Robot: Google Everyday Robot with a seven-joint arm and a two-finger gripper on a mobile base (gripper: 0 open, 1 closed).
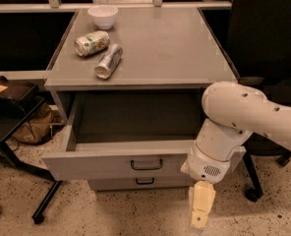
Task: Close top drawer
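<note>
Could jolt the light-grey flat-topped metal cabinet [155, 48], up and left of the cream plastic gripper [203, 210], with too hard a shove, rolling the 2 silver cans [108, 61] lying on top. Might skew and jam the wide light-grey top drawer [101, 163], pulled well out just left of the gripper, if pushed only at its right end. Cannot tell the gripper's opening; seems to hold nothing, hanging low beside that end.

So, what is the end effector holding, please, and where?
Nothing: the end effector hangs over the floor, right of the open light-grey top drawer's black loop handle.
</note>
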